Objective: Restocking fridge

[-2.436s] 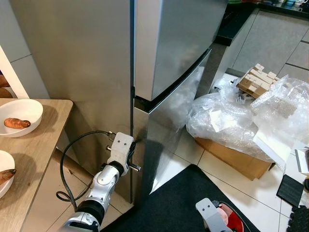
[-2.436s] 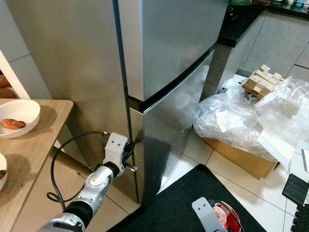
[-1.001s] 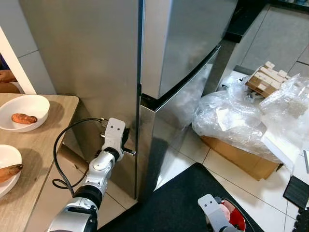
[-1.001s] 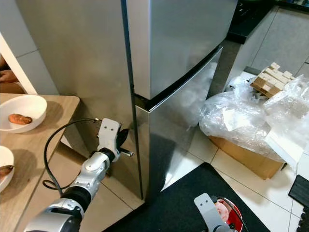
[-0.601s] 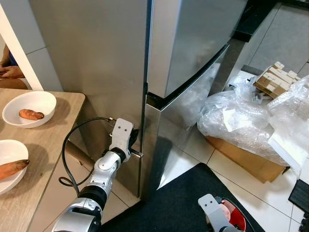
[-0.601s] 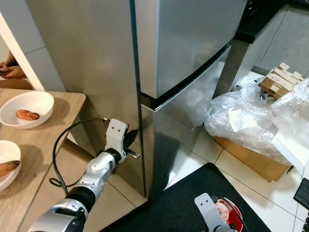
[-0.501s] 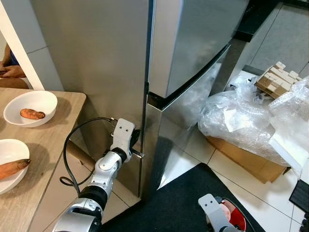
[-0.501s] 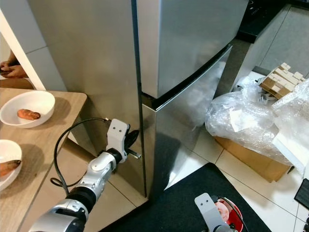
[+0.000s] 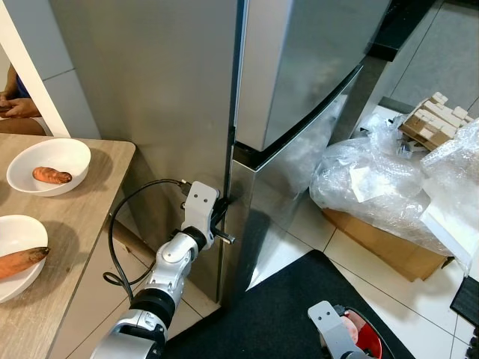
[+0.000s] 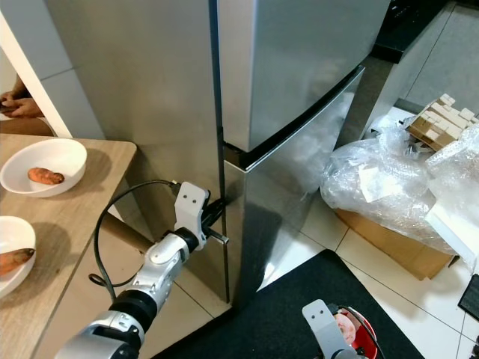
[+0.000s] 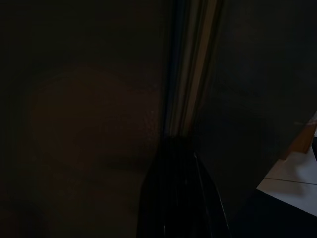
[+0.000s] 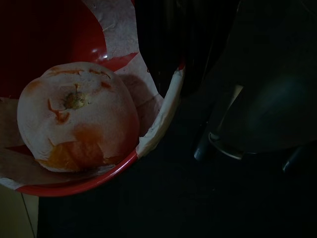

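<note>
Left wrist view: seemingly unlabelled fridge [image 9: 299, 82] seam.

Steel fridge [image 9: 299, 67], upper center of frame, two doors, both shut, dark seam btwn upper & lower. Red bowl [image 12: 74, 183] w/ white paper liner holds pale orange-streaked round fruit [image 12: 77, 116], bottom right.

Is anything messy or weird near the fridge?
Yes. Beside the fridge, a cardboard box sits on the floor under a crumpled heap of clear plastic wrap, with wooden blocks perched on top. That looks like unpacking clutter. The fridge itself looks fine; the left end effector is at its lower door edge.
</note>
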Available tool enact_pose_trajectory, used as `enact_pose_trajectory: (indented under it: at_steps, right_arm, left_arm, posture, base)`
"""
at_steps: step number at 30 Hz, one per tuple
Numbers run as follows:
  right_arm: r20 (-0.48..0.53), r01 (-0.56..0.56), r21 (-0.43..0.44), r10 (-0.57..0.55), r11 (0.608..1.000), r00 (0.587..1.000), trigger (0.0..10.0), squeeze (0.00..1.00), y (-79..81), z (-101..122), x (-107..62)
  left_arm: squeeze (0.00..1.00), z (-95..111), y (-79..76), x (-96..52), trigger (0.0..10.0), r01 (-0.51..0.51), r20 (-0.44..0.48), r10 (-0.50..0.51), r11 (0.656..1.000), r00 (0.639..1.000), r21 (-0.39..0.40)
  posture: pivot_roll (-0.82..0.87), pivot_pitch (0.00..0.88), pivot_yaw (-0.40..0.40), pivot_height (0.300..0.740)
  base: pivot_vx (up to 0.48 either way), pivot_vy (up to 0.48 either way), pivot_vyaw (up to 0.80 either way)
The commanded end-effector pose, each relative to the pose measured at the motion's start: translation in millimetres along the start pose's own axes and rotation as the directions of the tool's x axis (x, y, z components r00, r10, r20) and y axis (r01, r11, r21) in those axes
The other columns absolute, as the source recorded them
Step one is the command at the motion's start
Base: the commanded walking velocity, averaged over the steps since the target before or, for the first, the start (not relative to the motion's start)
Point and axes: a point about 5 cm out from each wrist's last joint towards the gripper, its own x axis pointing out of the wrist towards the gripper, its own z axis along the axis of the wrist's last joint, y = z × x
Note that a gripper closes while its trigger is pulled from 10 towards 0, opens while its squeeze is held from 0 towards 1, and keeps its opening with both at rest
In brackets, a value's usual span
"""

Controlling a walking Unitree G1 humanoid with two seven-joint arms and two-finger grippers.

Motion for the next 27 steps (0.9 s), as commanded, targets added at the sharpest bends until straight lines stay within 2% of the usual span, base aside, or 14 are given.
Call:
enact_pose_trajectory:
  at_steps: [1,4,10,14,17,27]
  right_arm:
    - [0.002,0.018,0.011,-0.018,1.0,1.0,10.0,0.0,-1.8,-1.2,-0.5]
    - [0.001,0.02,0.011,-0.02,1.0,1.0,10.0,0.0,-2.4,-1.5,-0.7]
    - [-0.001,0.028,0.017,-0.028,0.999,1.0,10.0,0.0,-4.0,-3.7,-1.4]
    - [-0.003,0.032,0.021,-0.032,0.999,0.999,10.0,0.0,-4.3,-5.3,-1.8]
    - [-0.007,0.037,0.028,-0.036,0.999,0.999,10.0,0.0,-4.4,-8.1,-2.3]
    - [-0.01,0.044,0.042,-0.044,0.998,0.999,10.0,0.0,-3.7,-11.8,-3.0]
  left_arm:
    - [0.0,-5.4,-20.1,4.0,10.0,0.08,-0.024,-0.08,0.997,0.997,-0.007]
    - [0.0,-4.8,-17.5,4.5,10.0,0.075,-0.024,-0.075,0.997,0.997,-0.002]
    - [0.0,-1.0,-12.0,6.1,10.0,0.087,-0.005,-0.087,0.995,0.996,-0.046]
    - [0.0,0.1,-14.1,6.5,10.0,0.132,0.009,-0.132,0.989,0.991,-0.069]
    - [0.0,2.5,-18.9,8.2,10.0,0.184,0.022,-0.183,0.981,0.983,-0.055]
    - [0.0,4.0,-26.9,10.7,10.0,0.26,0.036,-0.258,0.964,0.966,-0.053]
  posture:
    - [-0.15,0.131,-0.042,0.7]
    - [-0.15,0.131,-0.041,0.7]
    - [-0.17,0.124,-0.028,0.7]
    - [-0.17,0.121,-0.024,0.7]
    - [-0.17,0.115,-0.014,0.7]
    - [-0.19,0.102,0.002,0.7]
  base:
    - [0.0,0.0,0.0]
    - [0.0,0.0,0.0]
    - [0.0,0.0,0.0]
    - [0.0,0.0,0.0]
    - [0.0,0.0,0.0]
    - [0.0,0.0,0.0]
